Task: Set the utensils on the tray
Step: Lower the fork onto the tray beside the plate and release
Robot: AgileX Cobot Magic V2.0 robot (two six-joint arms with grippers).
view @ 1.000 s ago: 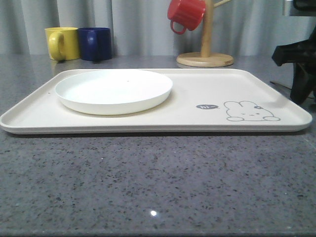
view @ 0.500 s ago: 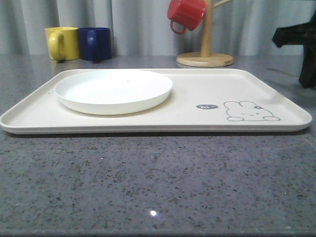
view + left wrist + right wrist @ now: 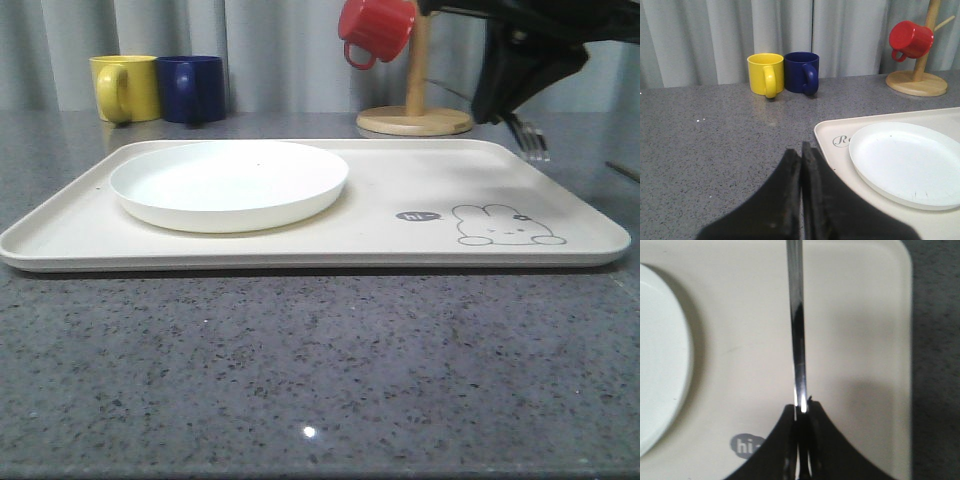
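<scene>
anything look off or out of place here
Nothing stands out. The white plate sits flat on the tray, the yellow mug and blue mug stand upright, and the right gripper holds the fork above the tray's right side.

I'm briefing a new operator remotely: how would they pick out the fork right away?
Find the cream tray with the rabbit drawing. Above its far right corner the right gripper holds the fork, tines down; it is the one thin shiny metal thing there.
</scene>
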